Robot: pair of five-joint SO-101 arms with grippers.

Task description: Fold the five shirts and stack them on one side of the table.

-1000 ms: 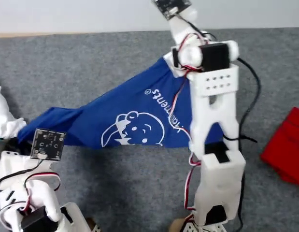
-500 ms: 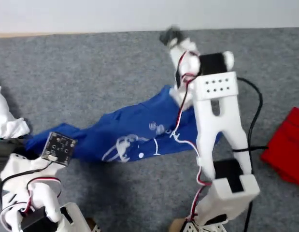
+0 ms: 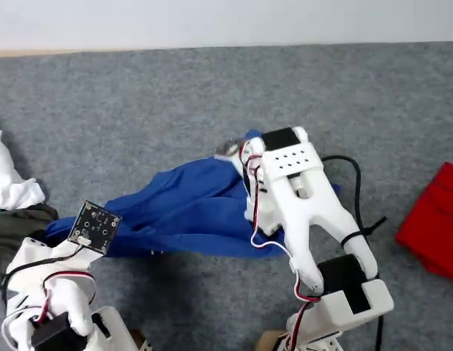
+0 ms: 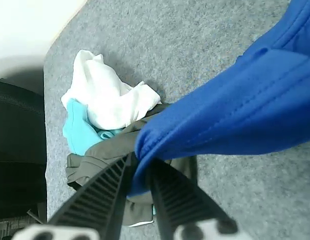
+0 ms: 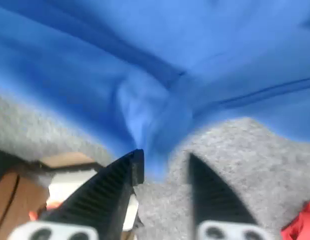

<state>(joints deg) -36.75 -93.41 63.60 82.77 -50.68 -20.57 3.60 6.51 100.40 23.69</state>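
Observation:
A blue shirt (image 3: 186, 212) lies bunched in a band across the middle of the grey table (image 3: 138, 102), held at its left end. In the left wrist view my left gripper (image 4: 139, 167) is shut on a blue hem (image 4: 220, 125) just above the pile of shirts. My right gripper (image 5: 162, 162) is opening around a fold of the blue shirt (image 5: 160, 85) low over the table; in the high view it sits at the shirt's far right end (image 3: 239, 152). The pile at the left edge holds a white shirt (image 4: 107, 100), a cyan one (image 4: 79, 132) and a dark olive one (image 4: 102, 155).
A folded red shirt (image 3: 435, 230) lies at the right edge of the table. The unfolded pile (image 3: 14, 197) sits at the left edge. Open grey table stretches behind the blue shirt. The right arm's base (image 3: 343, 307) stands at the front.
The right arm has come down and toward the front with its end of the blue shirt. The shirt, spread with its white print showing before, has collapsed into a crumpled band.

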